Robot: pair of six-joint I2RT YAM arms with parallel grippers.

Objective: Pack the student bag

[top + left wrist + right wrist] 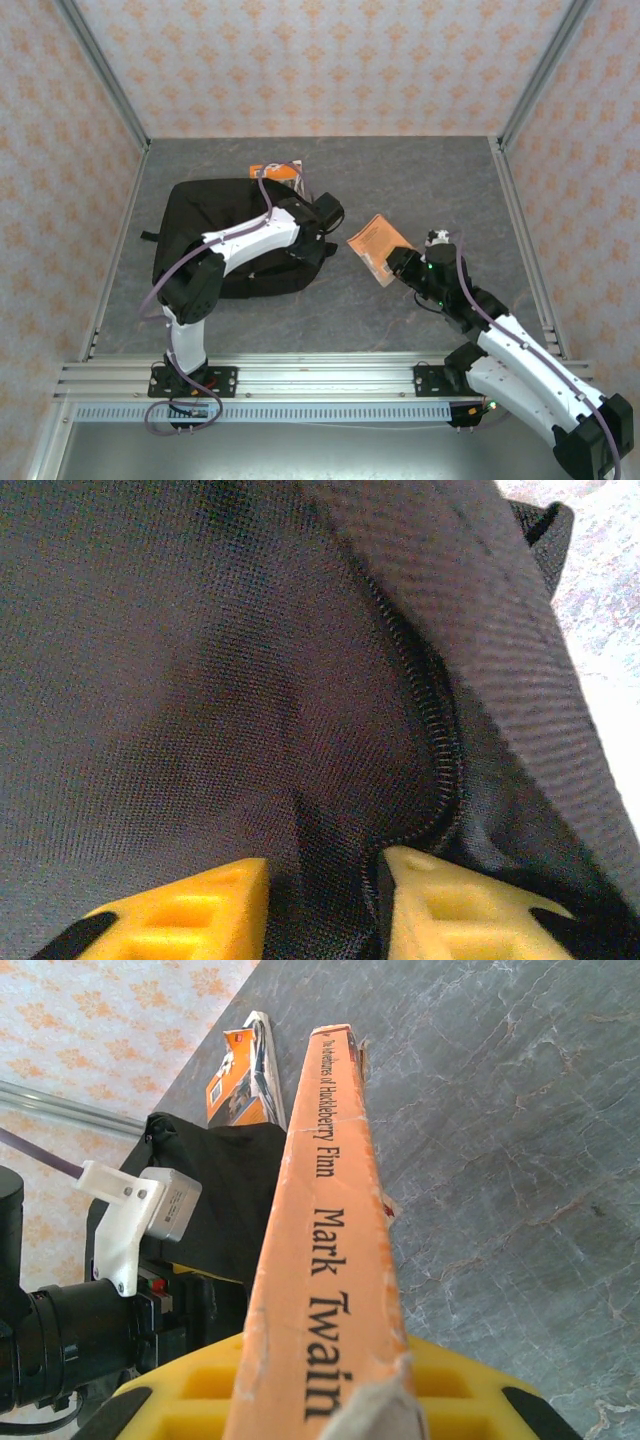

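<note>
Currently noted: bag (215, 225) lying left of centre on table (400, 315), left gripper (320, 870) pinching a fold of its fabric, right gripper (325, 1375) clamped on orange book (325, 1250) just beside bag.

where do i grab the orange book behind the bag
Likely its far edge, from above on the back-wall side: the book lies beyond the bag with its near edge against the fabric, so only the far side looks free.
</note>
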